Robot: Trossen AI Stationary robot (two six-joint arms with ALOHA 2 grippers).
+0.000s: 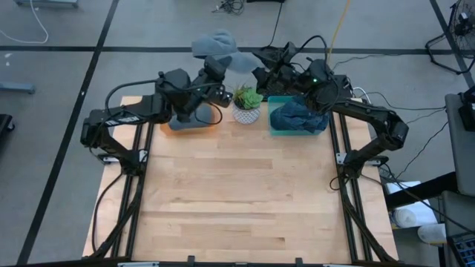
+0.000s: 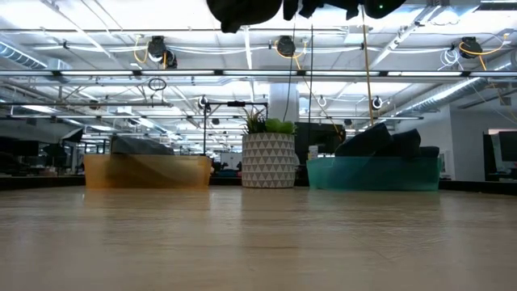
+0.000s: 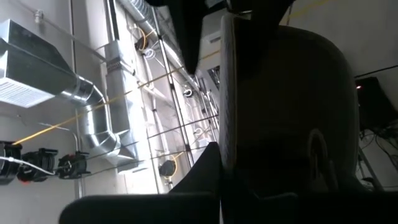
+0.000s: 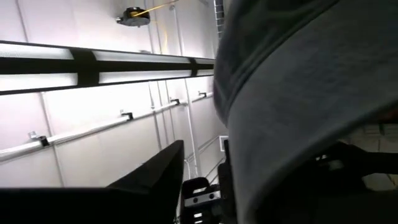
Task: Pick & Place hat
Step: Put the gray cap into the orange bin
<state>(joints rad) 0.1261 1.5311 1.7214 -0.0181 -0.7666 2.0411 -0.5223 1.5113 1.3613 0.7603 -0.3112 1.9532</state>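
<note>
Showing both arms raised over the far edge of the wooden table (image 1: 237,200), seen from above. The left gripper (image 1: 216,72) is clamped shut on a grey hat (image 1: 217,46), which hangs in the air beyond the table's far edge, above and behind the potted plant (image 1: 247,104). Below the left arm, at the far left of the table, stands an orange bin (image 1: 194,124) with grey fabric in it. The potted plant sits at the centre of the far edge, between the two bins. To its right stands a teal bin (image 1: 297,119) filled with dark blue-grey fabric. The right gripper (image 1: 261,73) is raised just beside the hat, its fingers partly apart around the hat's edge; whether they grip it cannot be told.
</note>
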